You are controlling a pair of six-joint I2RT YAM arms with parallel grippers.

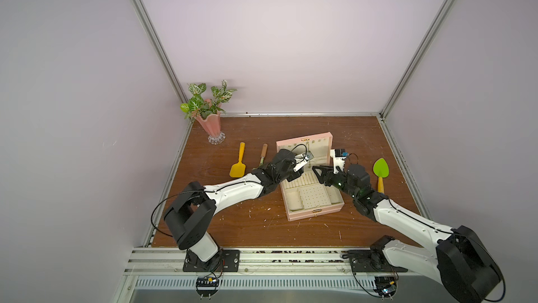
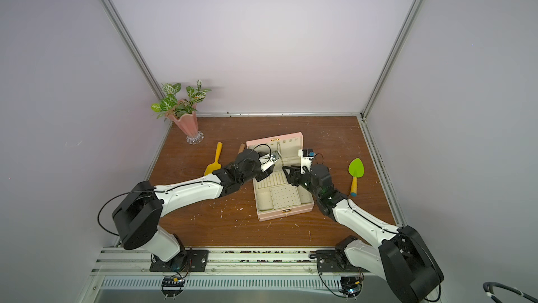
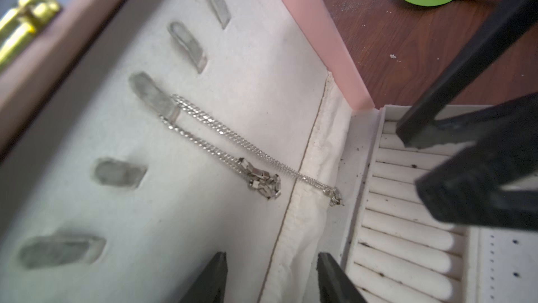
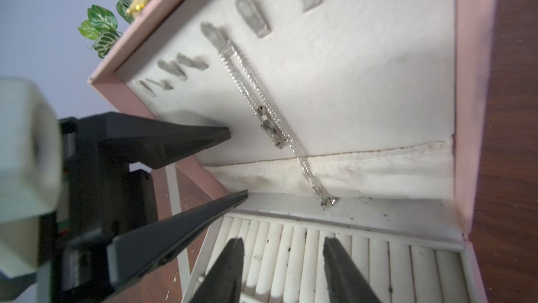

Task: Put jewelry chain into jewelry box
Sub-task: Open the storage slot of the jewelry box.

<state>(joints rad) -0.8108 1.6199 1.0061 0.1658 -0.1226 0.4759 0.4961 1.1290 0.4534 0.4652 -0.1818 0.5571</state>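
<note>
Left arm (image 1: 233, 191): reaches forward and inward from its base, elbow bent, white forearm running low toward the wrist.
Left wrist (image 1: 281, 163): black, turned inward toward the right gripper.
Left gripper (image 3: 270, 275): jaws parted, with a plain gap between its black tapered fingers (image 3: 214, 278).
Right arm (image 1: 407, 223): reaches forward and inward, mirroring the left arm.
Right wrist (image 1: 356, 179): black, angled toward the left gripper.
Right gripper (image 4: 282, 246): jaws parted, fingers (image 4: 334, 260) well separated.
Grippers together: tips near each other but apart, the left's fingers crosswise just beside the right's.
</note>
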